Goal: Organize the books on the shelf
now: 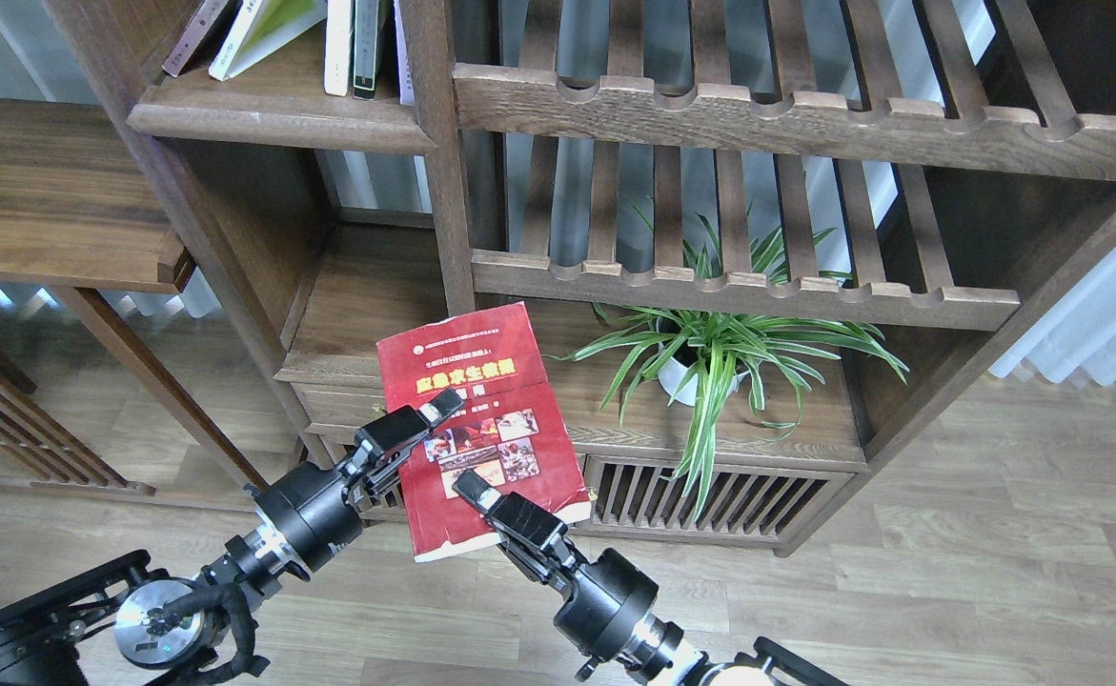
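Two of our grippers meet on one red book (481, 419), which we hold in the air in front of the bookcase, cover facing up toward our head and its top edge tilted a little to the left. Our left gripper (424, 424) comes in from the lower left and pinches the book's left edge, one finger lying on the cover beside the small photos, the other hidden beneath, so the fingers stand narrow, closed on the book. Our right gripper (472, 491) reaches up from the bottom and clamps the lower edge of the same cover, its upper finger pressed flat on the red just below the photos. The book hangs above the low cabinet and floor, well below the shelf (281, 119) at upper left, a dark-brown plank with a rounded front edge. On that shelf we see a dark maroon book (193, 33) and a yellow-green book (267, 29) leaning to the right, with thin upright books (353, 48) just beside them. A potted plant (720, 357) stands on the lower board to the right of the red book, under the slatted racks (748, 281).
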Controlling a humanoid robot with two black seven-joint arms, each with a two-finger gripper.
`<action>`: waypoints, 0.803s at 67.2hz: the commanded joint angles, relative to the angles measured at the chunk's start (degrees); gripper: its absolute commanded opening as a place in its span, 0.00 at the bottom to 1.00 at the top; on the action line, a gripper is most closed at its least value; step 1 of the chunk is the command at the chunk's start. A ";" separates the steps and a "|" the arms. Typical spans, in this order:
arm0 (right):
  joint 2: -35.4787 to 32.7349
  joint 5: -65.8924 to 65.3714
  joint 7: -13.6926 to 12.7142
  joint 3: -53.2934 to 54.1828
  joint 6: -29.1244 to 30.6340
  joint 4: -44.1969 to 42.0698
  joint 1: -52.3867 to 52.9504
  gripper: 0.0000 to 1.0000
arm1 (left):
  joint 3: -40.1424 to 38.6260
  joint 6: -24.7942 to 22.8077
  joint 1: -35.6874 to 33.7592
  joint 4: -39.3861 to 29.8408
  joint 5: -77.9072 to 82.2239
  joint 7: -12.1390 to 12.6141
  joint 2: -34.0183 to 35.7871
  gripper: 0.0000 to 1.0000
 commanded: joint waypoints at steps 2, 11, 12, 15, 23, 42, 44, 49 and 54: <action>-0.06 0.05 0.19 0.09 0.00 0.35 0.04 0.70 | 0.30 0.00 0.08 0.01 0.09 0.12 0.02 0.06; -0.06 -0.04 0.19 0.17 0.00 0.52 0.22 0.75 | 0.30 0.00 0.08 0.01 0.17 0.21 0.11 0.06; -0.06 -0.04 0.19 0.17 0.00 0.52 0.48 0.78 | 0.30 0.00 0.08 0.01 0.87 0.12 0.37 0.06; -0.06 -0.04 0.19 0.26 0.00 0.52 0.57 0.80 | 0.30 0.00 0.08 0.01 1.40 0.21 0.46 0.07; -0.06 -0.21 0.19 1.23 0.00 -0.09 0.66 0.81 | 0.12 0.00 0.08 -0.08 2.81 0.12 1.07 0.07; -0.06 -0.30 0.19 9.31 0.00 -4.84 1.00 0.85 | -5.23 0.00 0.08 -0.78 8.78 0.03 8.27 0.07; -0.06 -0.39 0.28 9.49 0.00 -4.93 1.62 0.85 | -6.03 0.00 0.08 -0.87 9.57 0.03 9.33 0.07; -0.06 -0.39 0.45 9.75 0.00 -5.36 2.85 0.85 | -7.70 0.00 0.08 -1.05 11.51 0.03 11.62 0.06; -0.06 -0.39 0.63 11.68 0.00 -6.51 3.55 0.85 | -10.33 0.00 0.08 -1.66 13.18 0.03 14.25 0.06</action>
